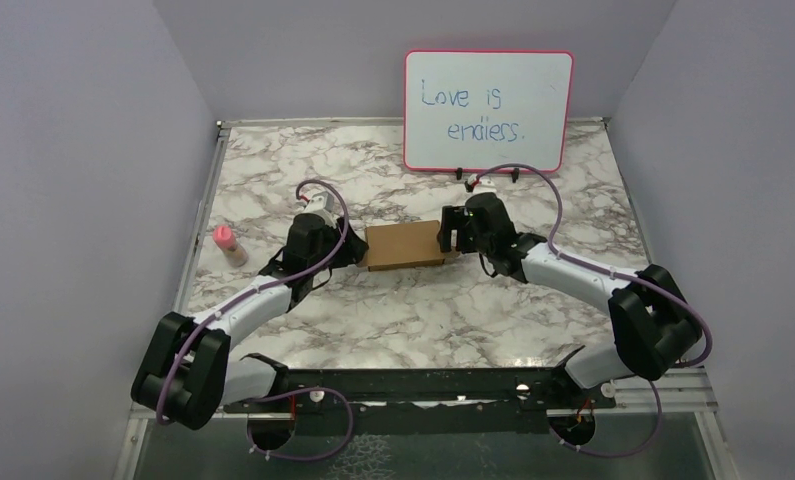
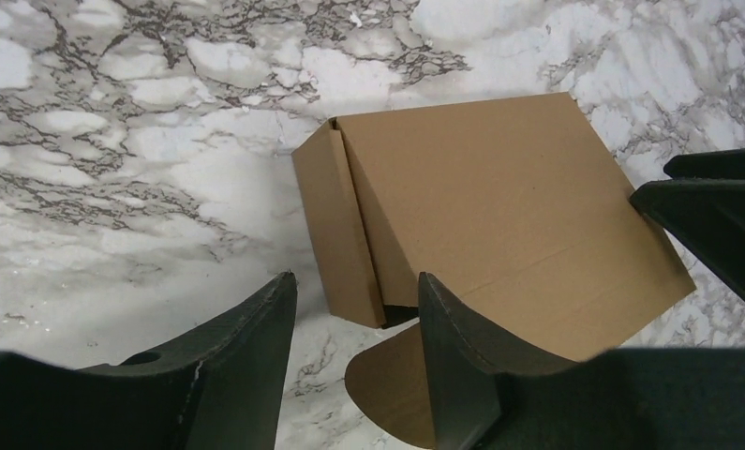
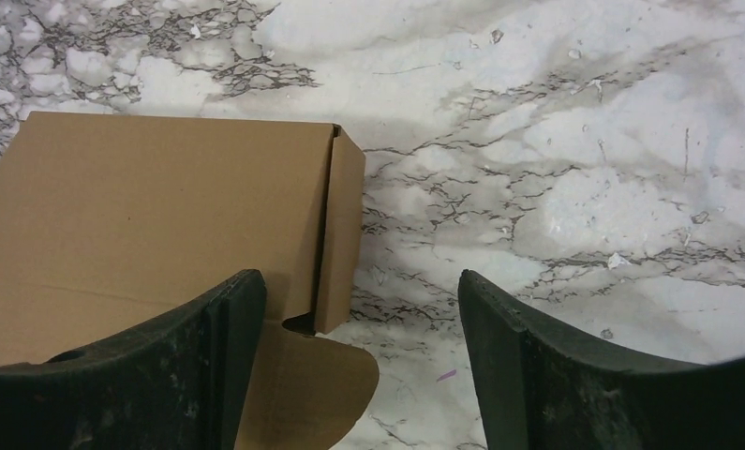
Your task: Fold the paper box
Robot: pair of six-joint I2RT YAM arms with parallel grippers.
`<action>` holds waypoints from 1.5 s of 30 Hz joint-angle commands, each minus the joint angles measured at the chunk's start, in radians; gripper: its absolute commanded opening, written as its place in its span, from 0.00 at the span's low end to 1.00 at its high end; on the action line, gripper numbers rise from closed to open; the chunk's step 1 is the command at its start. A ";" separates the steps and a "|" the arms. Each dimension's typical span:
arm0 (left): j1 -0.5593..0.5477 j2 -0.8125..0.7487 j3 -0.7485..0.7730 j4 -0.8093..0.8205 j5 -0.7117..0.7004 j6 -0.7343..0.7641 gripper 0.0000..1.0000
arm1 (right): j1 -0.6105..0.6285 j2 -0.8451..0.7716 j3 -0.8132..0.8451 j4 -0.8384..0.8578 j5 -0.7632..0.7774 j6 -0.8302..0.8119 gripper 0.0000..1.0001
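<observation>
The paper box (image 1: 405, 246) is a small shallow brown cardboard box lying on the marble table between the two arms, its lid down. My left gripper (image 1: 345, 243) is open at the box's left end; in the left wrist view the box (image 2: 499, 216) fills the middle and a rounded tab (image 2: 396, 384) sticks out between my open fingers (image 2: 246, 356). My right gripper (image 1: 449, 231) is open at the box's right end; the right wrist view shows the box (image 3: 153, 206) with a rounded tab (image 3: 312, 375) beside my left finger (image 3: 218, 347).
A pink-framed whiteboard (image 1: 488, 97) reading "Love is endless" stands at the back. A small pink-capped bottle (image 1: 227, 244) stands near the table's left edge. Grey walls enclose the table on three sides.
</observation>
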 commanded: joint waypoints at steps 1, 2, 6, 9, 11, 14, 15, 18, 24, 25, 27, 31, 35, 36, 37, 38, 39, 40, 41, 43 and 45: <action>0.007 0.027 -0.021 0.063 0.041 -0.016 0.51 | -0.003 0.014 -0.024 0.046 -0.038 0.016 0.78; 0.007 0.036 -0.022 0.067 0.044 -0.016 0.51 | -0.003 0.017 -0.028 0.050 -0.042 0.018 0.77; 0.007 0.062 -0.020 0.084 0.060 -0.019 0.49 | -0.003 0.028 -0.036 0.063 -0.057 0.023 0.73; 0.007 0.081 -0.021 0.086 0.065 -0.017 0.48 | -0.003 0.036 -0.042 0.066 -0.061 0.024 0.71; 0.007 0.091 -0.026 0.090 0.067 -0.017 0.46 | -0.003 0.038 -0.049 0.073 -0.061 0.027 0.69; 0.007 0.110 -0.033 0.092 0.068 -0.012 0.43 | -0.003 0.043 -0.066 0.088 -0.064 0.030 0.67; 0.007 0.119 -0.035 0.093 0.068 -0.009 0.42 | -0.003 0.047 -0.073 0.093 -0.067 0.031 0.66; 0.007 0.146 -0.049 0.097 0.066 -0.004 0.39 | -0.003 0.063 -0.097 0.115 -0.072 0.043 0.62; 0.006 0.170 -0.076 0.119 0.066 -0.007 0.38 | -0.003 0.084 -0.136 0.159 -0.103 0.055 0.52; 0.005 0.166 -0.077 0.119 0.066 -0.007 0.38 | -0.003 0.080 -0.137 0.164 -0.112 0.056 0.51; 0.005 0.147 -0.075 0.119 0.062 -0.007 0.38 | -0.003 0.063 -0.134 0.166 -0.118 0.055 0.50; 0.007 0.077 -0.075 0.114 0.040 -0.015 0.40 | -0.005 0.007 -0.141 0.181 -0.113 0.054 0.50; 0.007 0.015 -0.073 0.104 0.030 -0.026 0.44 | -0.009 -0.045 -0.174 0.229 -0.120 0.064 0.49; 0.005 0.005 -0.076 0.109 0.031 -0.028 0.45 | -0.011 -0.054 -0.184 0.246 -0.124 0.067 0.49; 0.006 0.001 -0.080 0.115 0.035 -0.030 0.46 | -0.012 -0.059 -0.194 0.266 -0.130 0.069 0.49; 0.006 0.001 -0.083 0.126 0.040 -0.033 0.47 | -0.013 -0.061 -0.200 0.280 -0.135 0.072 0.49; 0.006 0.006 -0.085 0.138 0.046 -0.036 0.47 | -0.014 -0.057 -0.202 0.285 -0.141 0.074 0.49; 0.007 0.014 -0.087 0.152 0.054 -0.040 0.47 | -0.013 -0.051 -0.202 0.290 -0.144 0.076 0.49; 0.006 0.025 -0.088 0.169 0.063 -0.045 0.47 | -0.014 -0.044 -0.202 0.291 -0.146 0.077 0.49; 0.005 0.059 -0.083 0.196 0.087 -0.049 0.47 | -0.014 -0.030 -0.207 0.303 -0.147 0.080 0.49; 0.005 0.097 -0.074 0.214 0.109 -0.051 0.47 | -0.014 -0.018 -0.215 0.317 -0.150 0.082 0.49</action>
